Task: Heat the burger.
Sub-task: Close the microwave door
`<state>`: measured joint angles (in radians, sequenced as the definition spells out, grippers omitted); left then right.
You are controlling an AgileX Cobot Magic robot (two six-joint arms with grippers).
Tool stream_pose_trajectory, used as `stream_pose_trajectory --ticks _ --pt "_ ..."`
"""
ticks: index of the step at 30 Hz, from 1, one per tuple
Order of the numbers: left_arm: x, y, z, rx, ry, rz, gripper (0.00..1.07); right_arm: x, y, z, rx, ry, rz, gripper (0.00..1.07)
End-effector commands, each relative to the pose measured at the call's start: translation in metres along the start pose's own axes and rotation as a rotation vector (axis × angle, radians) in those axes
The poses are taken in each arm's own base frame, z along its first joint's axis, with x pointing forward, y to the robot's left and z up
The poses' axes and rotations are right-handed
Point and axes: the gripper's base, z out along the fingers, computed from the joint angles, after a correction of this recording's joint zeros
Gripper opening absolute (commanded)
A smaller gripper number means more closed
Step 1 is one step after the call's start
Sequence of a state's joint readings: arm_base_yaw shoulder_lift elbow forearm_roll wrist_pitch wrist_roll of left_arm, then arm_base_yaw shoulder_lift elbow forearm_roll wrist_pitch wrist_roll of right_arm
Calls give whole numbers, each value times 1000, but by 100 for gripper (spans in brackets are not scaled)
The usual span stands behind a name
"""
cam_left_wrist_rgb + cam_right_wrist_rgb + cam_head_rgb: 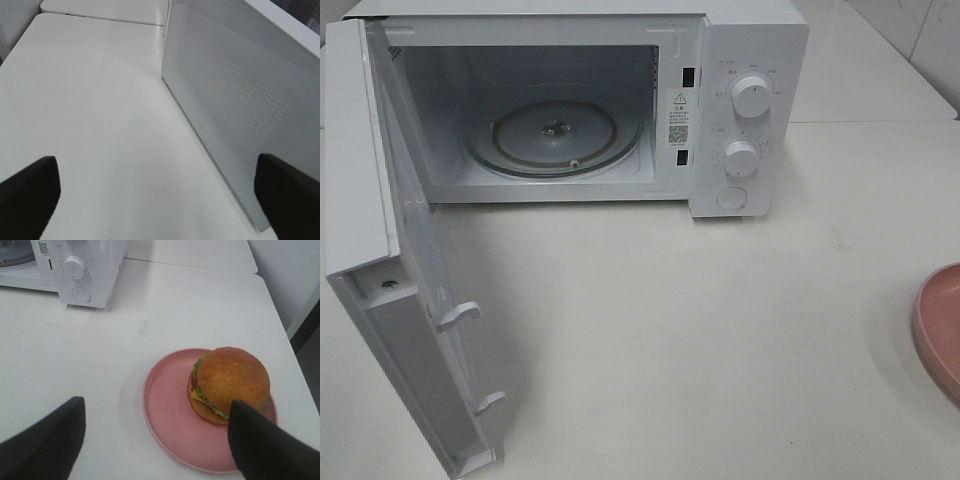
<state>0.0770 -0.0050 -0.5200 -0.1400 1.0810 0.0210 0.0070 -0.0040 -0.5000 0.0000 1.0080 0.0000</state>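
Observation:
The burger (230, 377), with a golden-brown bun, lettuce and cheese, sits on a round pink plate (165, 405) in the right wrist view. My right gripper (156, 412) hovers above the plate's near side, open and holding nothing; one dark finger (260, 445) overlaps the burger's edge in the picture. In the exterior view only the plate's rim (940, 325) shows at the right edge, and neither the burger nor either gripper appears. My left gripper (156, 172) is open and empty over the bare table, beside the outer face of the microwave door (240, 110).
The white microwave (750, 60) stands at the back with its door (410, 300) swung wide open to the left. An empty glass turntable (555, 135) lies inside. White table stretches between the microwave and the plate.

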Motion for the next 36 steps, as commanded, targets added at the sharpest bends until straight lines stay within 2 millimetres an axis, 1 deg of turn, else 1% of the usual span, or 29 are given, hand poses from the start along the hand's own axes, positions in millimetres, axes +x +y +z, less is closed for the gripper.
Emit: stream_pose_trajectory --ticks 1,22,24,25,26,27,28,29,30,31,32,33,34,35,36 --pt "1 -1 -2 3 -25 -1 98 1 0 -3 5 -39 -8 76" --pt "-1 -1 -3 9 -40 -3 97 1 0 -3 5 -39 -8 76" --pt "-8 -1 -6 3 -53 1 90 1 0 -3 5 -39 -8 76" --pt "-8 -1 -6 3 -53 1 90 1 0 -3 5 -39 -8 76" --pt "-14 -1 -5 -6 -38 4 83 1 0 -3 5 -39 -8 76" --pt "-16 -1 -5 -7 -32 3 78 1 0 -3 5 -39 -8 76" --pt "-16 -1 -5 -7 -32 3 78 1 0 -3 5 -39 -8 76" --pt "-20 0 0 -6 -4 -2 68 1 0 -3 5 -39 -8 76" --pt "-24 0 6 -7 30 -8 56 1 0 -3 5 -39 -8 76" --pt "-24 0 6 -7 30 -8 56 1 0 -3 5 -39 -8 76" --pt "-26 0 10 -8 47 -10 50 1 0 -3 5 -39 -8 76" --pt "-26 0 10 -8 47 -10 50 1 0 -3 5 -39 -8 76" --pt "-31 1 16 -10 53 -15 35 1 0 -3 5 -39 -8 76" --pt "-34 2 19 -12 54 -17 27 1 0 -3 5 -39 -8 76" --pt "-34 2 19 -12 54 -17 27 1 0 -3 5 -39 -8 76"
